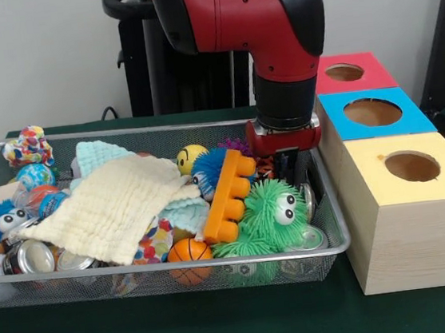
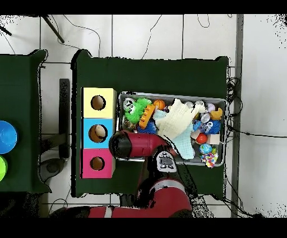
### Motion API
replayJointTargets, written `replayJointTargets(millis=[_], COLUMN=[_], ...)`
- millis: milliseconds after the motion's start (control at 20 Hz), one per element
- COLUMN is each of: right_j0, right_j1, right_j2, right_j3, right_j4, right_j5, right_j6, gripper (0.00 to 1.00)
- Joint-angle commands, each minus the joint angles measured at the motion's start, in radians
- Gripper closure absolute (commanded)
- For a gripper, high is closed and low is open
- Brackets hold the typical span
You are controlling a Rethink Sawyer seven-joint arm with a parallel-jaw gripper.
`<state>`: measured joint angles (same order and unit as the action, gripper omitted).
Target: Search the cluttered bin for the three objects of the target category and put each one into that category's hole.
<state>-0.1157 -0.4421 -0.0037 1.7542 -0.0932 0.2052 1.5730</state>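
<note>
The wire-mesh bin (image 1: 335,202) (image 2: 221,101) is full of toys. One spotted cloth piece (image 1: 27,146) (image 2: 210,161) lies on the rim at the bin's end farthest from the boxes. A second spotted piece (image 1: 156,242) peeks out from under the pale-yellow cloth near the front rim. I see no third one. My gripper (image 1: 287,165) hangs low inside the bin at the end next to the boxes, behind the green fuzzy ball; in the overhead view the arm hides it. The yellow-topped box's hole (image 1: 411,167) (image 2: 98,103) is dark, with nothing visible in it.
A pale-yellow waffle cloth (image 1: 114,207), a mint-green cloth (image 1: 97,155), an orange toy block (image 1: 230,194), a green fuzzy ball (image 1: 272,213), a small basketball (image 1: 188,251) and cans fill the bin. The blue-topped box (image 1: 373,111) and the red-topped box (image 1: 346,72) stand behind the yellow one.
</note>
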Motion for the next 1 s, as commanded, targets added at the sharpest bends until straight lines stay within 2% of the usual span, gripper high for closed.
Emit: replayJointTargets(millis=[50, 300, 550, 750, 1000], right_j0=[-0.024, -0.014, -0.069, -0.105, -0.109], right_j1=[0.053, 0.040, -0.075, -0.172, -0.216], right_j2=[0.075, 0.063, 0.109, 0.137, 0.142], right_j3=[-0.020, -0.027, 0.044, 0.096, 0.120], right_j4=[-0.046, -0.048, -0.059, -0.062, -0.073], right_j5=[-0.006, -0.006, 0.040, 0.114, 0.135], right_j6=[0.081, 0.083, 0.044, 0.015, 0.016], gripper=[1.00, 1.00, 1.00, 1.00, 1.00])
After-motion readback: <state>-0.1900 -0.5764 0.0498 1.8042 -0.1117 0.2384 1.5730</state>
